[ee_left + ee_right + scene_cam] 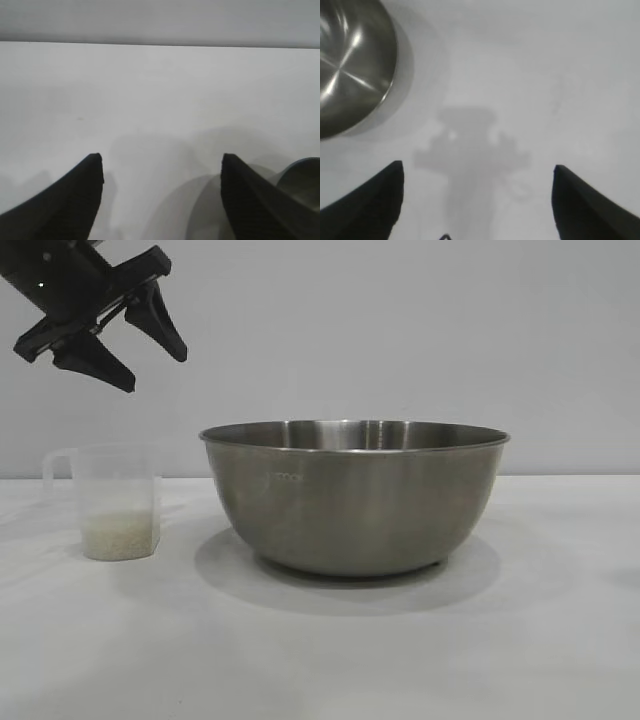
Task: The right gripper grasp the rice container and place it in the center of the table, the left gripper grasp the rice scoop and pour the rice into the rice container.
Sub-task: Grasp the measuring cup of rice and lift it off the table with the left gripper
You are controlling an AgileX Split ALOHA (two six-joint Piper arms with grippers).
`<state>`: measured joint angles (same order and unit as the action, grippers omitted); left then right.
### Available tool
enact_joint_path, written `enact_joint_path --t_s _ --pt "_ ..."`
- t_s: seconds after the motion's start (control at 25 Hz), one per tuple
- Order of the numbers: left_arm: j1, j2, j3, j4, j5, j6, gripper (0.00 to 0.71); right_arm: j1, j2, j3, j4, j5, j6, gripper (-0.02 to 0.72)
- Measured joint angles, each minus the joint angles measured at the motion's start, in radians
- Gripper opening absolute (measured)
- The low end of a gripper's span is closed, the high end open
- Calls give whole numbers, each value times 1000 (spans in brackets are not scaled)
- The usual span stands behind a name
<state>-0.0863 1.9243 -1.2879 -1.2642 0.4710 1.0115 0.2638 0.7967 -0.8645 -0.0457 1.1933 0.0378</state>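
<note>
Left gripper (145,345): raised in the air, fingers spread apart, holding nothing. In the exterior view it hangs above the scoop (113,502), clear of it, with the fingertips angled down toward the bowl side. Its wrist view shows both fingers (65,200) wide apart over bare table (150,100), with only an edge of the bowl (302,175) showing past one finger.

Scoop: stands upright on the table (320,660), below the left gripper and untouched. Loop handle at the rim points away from the bowl. Rice (120,532) fills only the lowest part of it as a shallow whitish layer.

Bowl (355,500): rests flat on the table, to the far side of the scoop from the left gripper, close beside the scoop but not touching it. A small engraved mark shows on its wall. The interior seen in the right wrist view shows bare reflective steel; no grains can be made out there.

Right gripper (477,200): outside the exterior view. Its wrist view shows both fingers (370,205) spread wide, gripping nothing, held above bare table (545,75) with its own shadow between them. The bowl (350,65) lies ahead of the fingertips and off to one side, apart from them.
</note>
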Motion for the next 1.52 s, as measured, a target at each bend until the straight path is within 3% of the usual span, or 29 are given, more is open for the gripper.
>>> enact_joint_path --t_s 0.32,0.44,0.76,1.16,1.36,1.52 --pt "0 0 0 0 0 0 438 0 -430 288 24 -56 0 578" --pt "0 0 0 0 0 0 438 0 -562 366 30 -64 -30 578" --pt "0 0 0 0 2 0 438 0 -804 376 32 -58 -52 578" --pt "0 0 0 8 75 14 438 0 -814 376 48 -56 -52 578" --pt "0 -9 0 157 129 -16 438 0 -814 376 50 -56 -53 578" --pt "0 -68 0 364 159 -143 438 0 -814 376 50 -56 -53 578"
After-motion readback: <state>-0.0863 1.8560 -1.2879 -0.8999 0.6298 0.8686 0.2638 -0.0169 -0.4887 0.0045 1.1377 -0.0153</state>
